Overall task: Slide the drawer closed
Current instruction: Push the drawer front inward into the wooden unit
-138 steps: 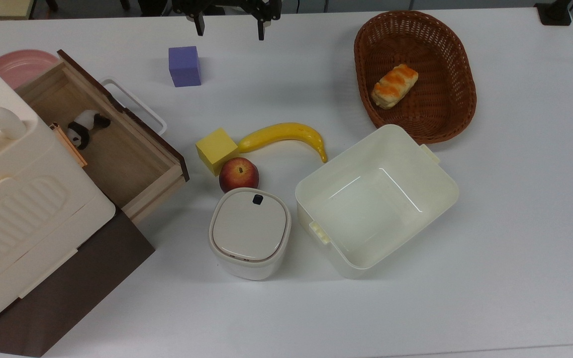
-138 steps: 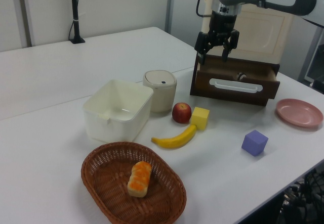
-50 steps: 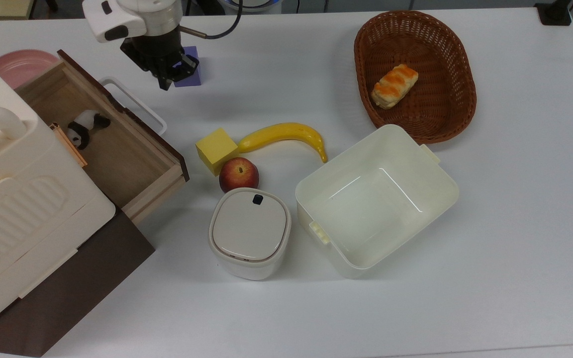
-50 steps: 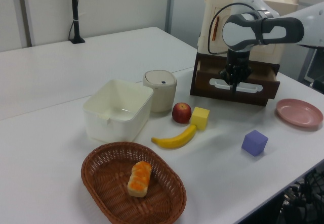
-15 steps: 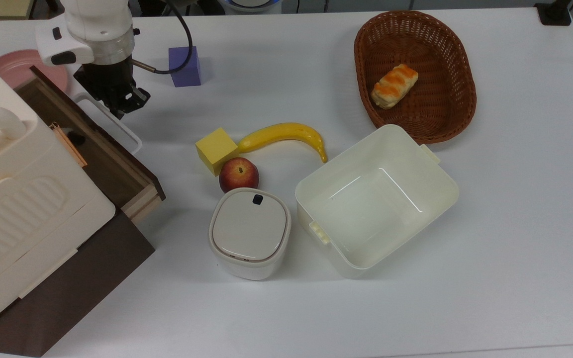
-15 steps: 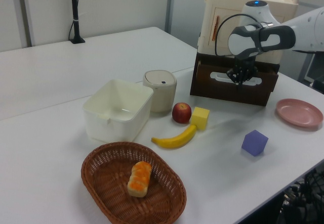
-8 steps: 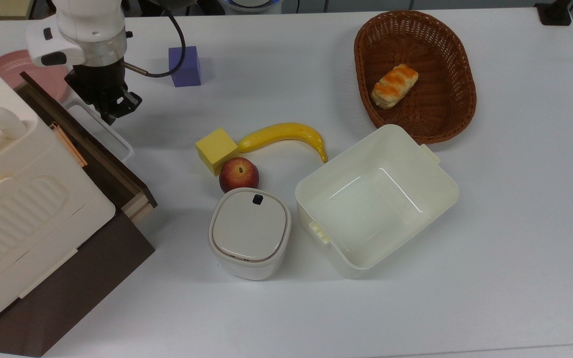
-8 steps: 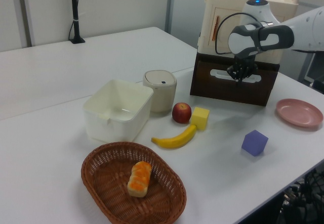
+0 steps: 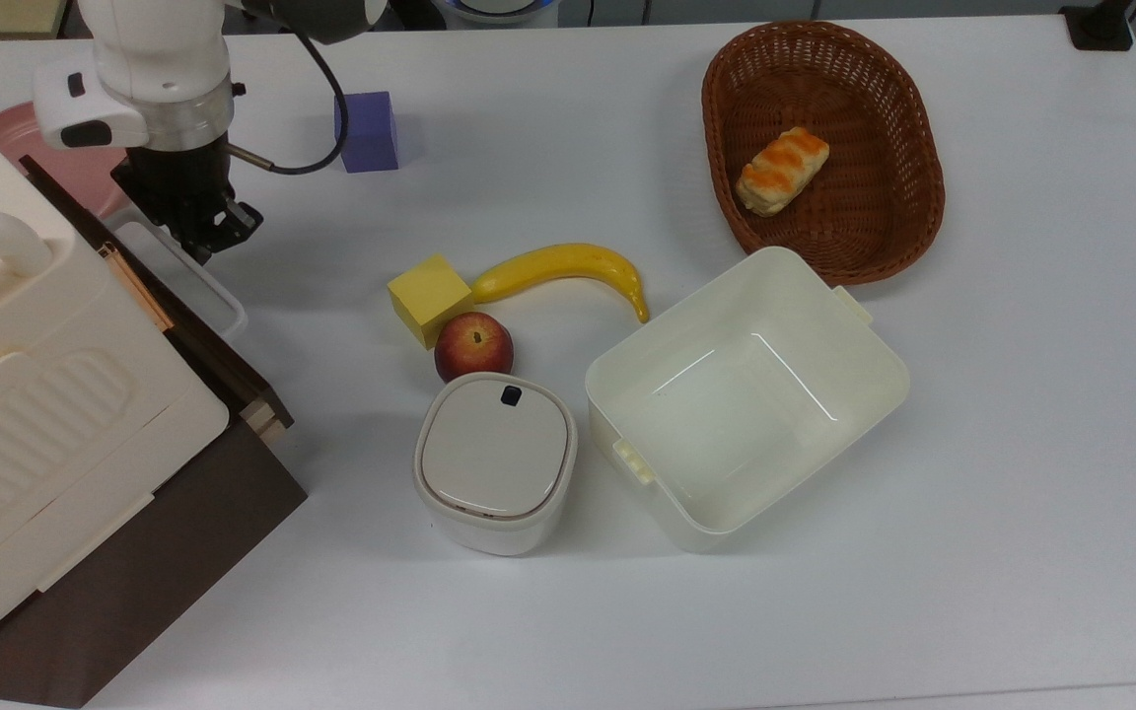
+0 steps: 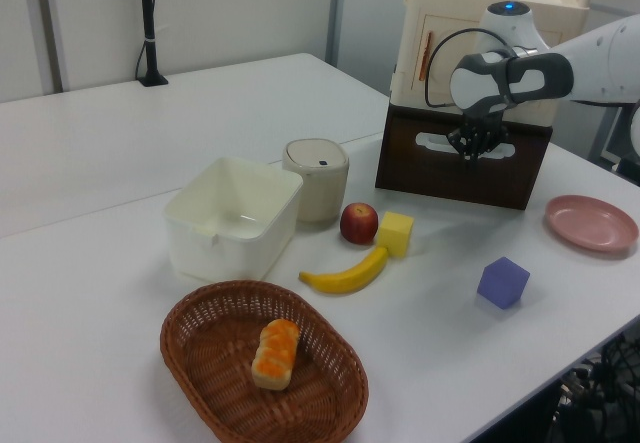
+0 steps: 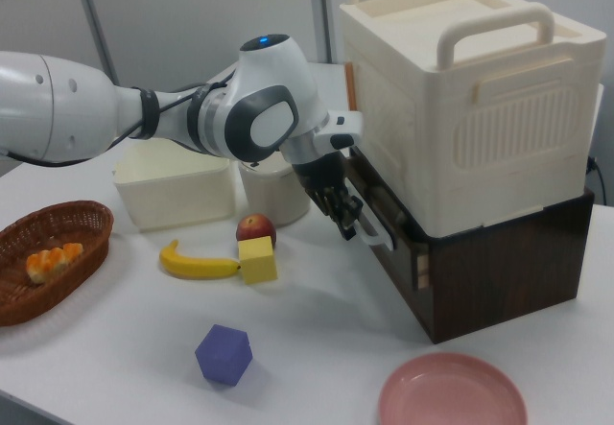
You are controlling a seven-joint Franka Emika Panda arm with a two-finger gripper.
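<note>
The drawer (image 9: 233, 370), with its dark brown front panel and white rectangular loop handle (image 9: 183, 276), sits almost fully inside the dark brown cabinet (image 10: 460, 168); in the top view a thin strip of pale wood edge shows at its near corner. The black two-finger gripper (image 9: 205, 229) presses against the handle at the top view's left, fingers drawn close together with nothing between them. A large cream ribbed plastic case (image 11: 470, 99) with thick arched handles stands on top of the cabinet.

On the smooth white table (image 9: 1022, 444) lie a curved yellow banana (image 9: 568, 268), a yellow foam cube (image 9: 428, 298) touching its end, and a glossy red apple (image 9: 473, 345) just beside a rounded cream lidded bin (image 9: 495, 463). An open cream plastic tub (image 9: 745, 394) with small tabs stands near an oval brown wicker basket (image 9: 824, 148) holding an orange-striped bread roll (image 9: 782, 170). A purple cube (image 9: 367, 131) and a flat pink plate (image 11: 453, 391) lie apart.
</note>
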